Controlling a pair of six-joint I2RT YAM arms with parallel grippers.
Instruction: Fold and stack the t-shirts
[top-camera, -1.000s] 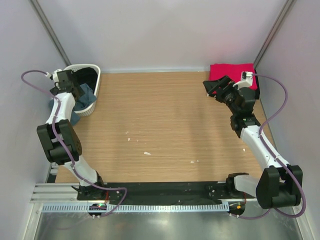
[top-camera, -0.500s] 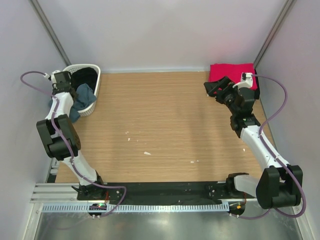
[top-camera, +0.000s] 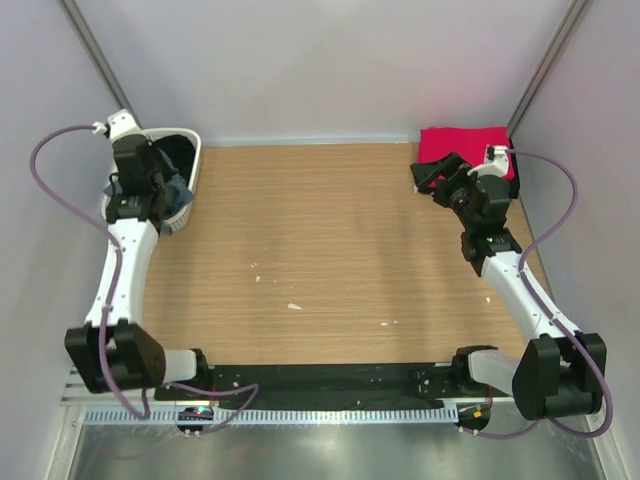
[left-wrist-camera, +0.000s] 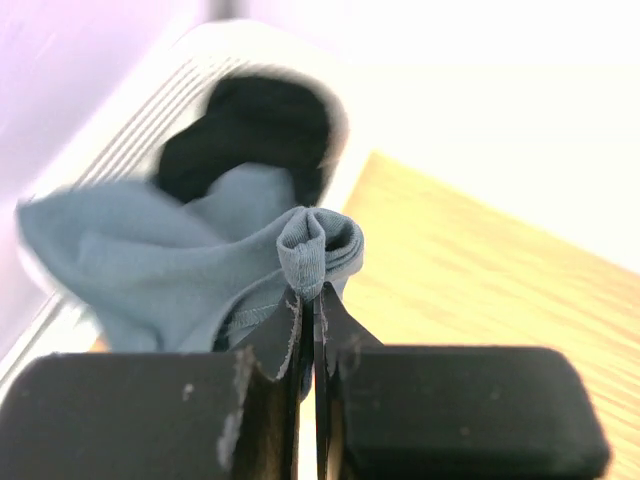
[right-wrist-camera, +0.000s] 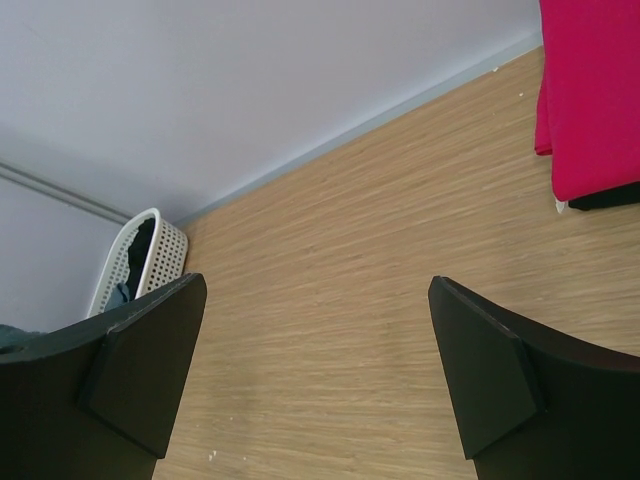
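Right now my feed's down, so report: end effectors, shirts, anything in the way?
Left end effector shut on blue-grey t-shirt at basket. Right end effector open, empty, near red t-shirt. Nothing blocking.

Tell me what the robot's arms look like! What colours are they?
The left arm and right arm have white links joined by chunky black joints. A purple cable loops beside each. The left pincer and right pincer are black, with two flat fingers.

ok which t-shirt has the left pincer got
The slate blue-grey cloth t-shirt, pinched in the left pincer; the bright red cloth t-shirt and black one lie free.
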